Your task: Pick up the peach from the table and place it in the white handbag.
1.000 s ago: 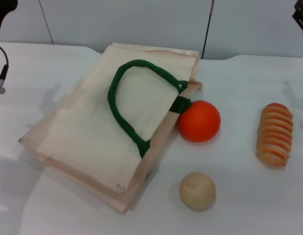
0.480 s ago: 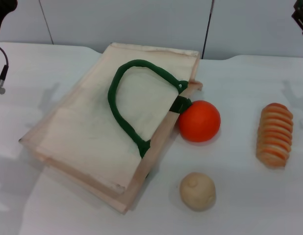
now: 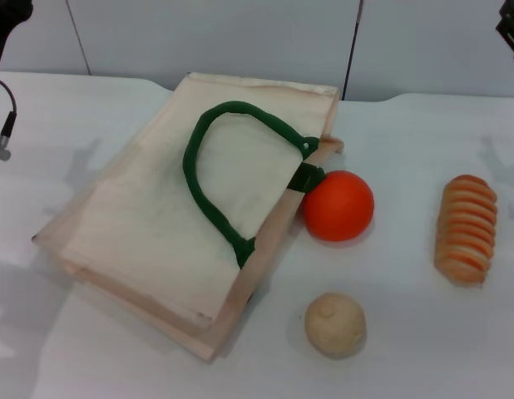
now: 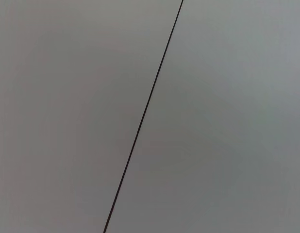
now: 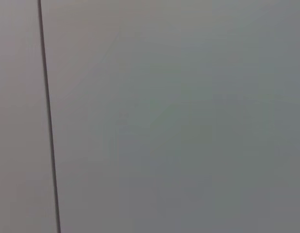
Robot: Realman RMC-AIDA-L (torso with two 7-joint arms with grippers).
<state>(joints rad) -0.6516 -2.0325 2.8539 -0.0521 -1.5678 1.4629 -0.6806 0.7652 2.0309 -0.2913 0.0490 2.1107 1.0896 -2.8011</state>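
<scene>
The peach is out of view in every frame. The white handbag [image 3: 157,224] lies flat on the table's left half in the head view, its dark green handle [image 3: 209,179] looped on top. Only a dark piece of my left arm [image 3: 9,12] shows, raised at the top left corner, with a cable plug [image 3: 1,143] hanging below it. A dark piece of my right arm [image 3: 511,28] shows at the top right corner. Both wrist views show only a plain grey wall with a dark seam.
An orange-red ball [image 3: 338,205] rests against the bag's right edge. A beige lumpy ball [image 3: 334,324] sits nearer the front. A ridged orange-and-cream bread-like item [image 3: 466,228] lies at the right. The white table [image 3: 407,141] ends at a grey wall behind.
The cable plug under my left arm has shifted slightly downward and its shadow on the table moved a little. Nothing on the table has moved.
</scene>
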